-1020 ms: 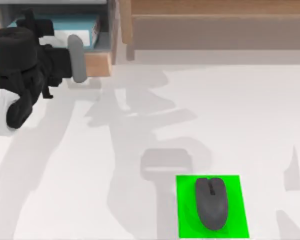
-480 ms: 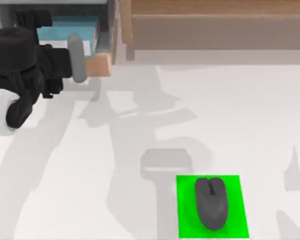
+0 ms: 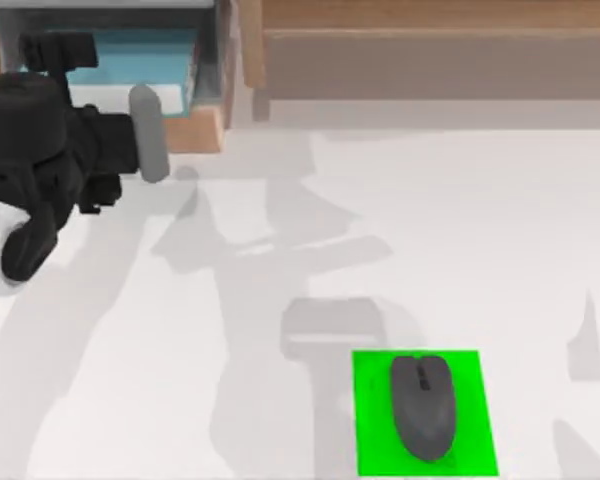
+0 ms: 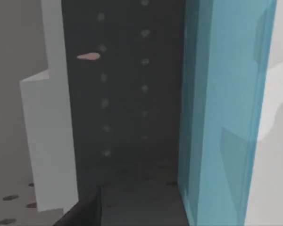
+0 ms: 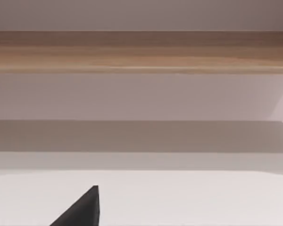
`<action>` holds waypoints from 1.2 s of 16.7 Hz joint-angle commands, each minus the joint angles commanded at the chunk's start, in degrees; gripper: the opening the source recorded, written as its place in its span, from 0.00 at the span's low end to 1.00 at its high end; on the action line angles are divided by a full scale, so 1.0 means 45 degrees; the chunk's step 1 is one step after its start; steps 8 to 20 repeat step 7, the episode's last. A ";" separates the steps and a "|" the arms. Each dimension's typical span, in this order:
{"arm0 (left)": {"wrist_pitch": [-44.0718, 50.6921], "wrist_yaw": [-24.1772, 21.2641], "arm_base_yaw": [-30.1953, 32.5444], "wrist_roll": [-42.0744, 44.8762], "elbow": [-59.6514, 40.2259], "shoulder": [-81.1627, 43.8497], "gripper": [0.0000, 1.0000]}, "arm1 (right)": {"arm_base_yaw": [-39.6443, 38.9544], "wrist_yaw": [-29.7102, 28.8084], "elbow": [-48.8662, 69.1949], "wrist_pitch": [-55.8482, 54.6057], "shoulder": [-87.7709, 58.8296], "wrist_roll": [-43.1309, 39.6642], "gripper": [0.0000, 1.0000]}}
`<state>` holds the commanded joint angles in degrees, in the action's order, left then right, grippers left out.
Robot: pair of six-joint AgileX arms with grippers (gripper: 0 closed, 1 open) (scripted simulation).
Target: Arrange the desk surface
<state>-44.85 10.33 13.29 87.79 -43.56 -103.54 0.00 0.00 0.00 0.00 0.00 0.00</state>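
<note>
I'm up at about ten o'clock on the desk surface (image 3: pixel 280 250), which spreads white across the whole middle of the top view. My left gripper (image 3: pixel 130 140) is at the book in the wooden drawer (image 3: pixel 205 125), which juts out from the brown shelf unit (image 3: pixel 430 50) running along twelve o'clock. Whether my fingers are clenched on that book or merely pressed against it, I cannot tell; the arm's black body hides them from above.

Inside the drawer sits a blue book (image 3: pixel 160 45), and my left wrist camera looks right down past its blue cover (image 4: pixel 217 117) into the dark drawer floor (image 4: pixel 127 117).

My read: the book is being shifted toward the front of the open drawer. To do this well I'd move it straight, square to the drawer front, so it slides instead of twisting and jamming. Steady pressure, no sideways drift, and stop once the book meets the drawer front.

Down at five o'clock a dark grey mouse (image 3: pixel 424 405) lies on the green mat (image 3: pixel 475 450), well apart from my work. My right arm is parked, its wrist camera facing the shelf edge (image 5: pixel 141 52).
</note>
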 joint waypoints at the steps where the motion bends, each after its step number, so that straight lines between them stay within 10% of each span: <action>1: -0.0056 0.0032 0.0035 -0.0011 0.0226 0.0176 1.00 | 0.0000 0.0000 0.0000 0.0000 0.0000 0.0000 1.00; 20: -0.0386 0.0219 0.0226 -0.0038 0.1450 0.1052 1.00 | 0.0000 0.0000 0.0000 0.0000 0.0000 0.0000 1.00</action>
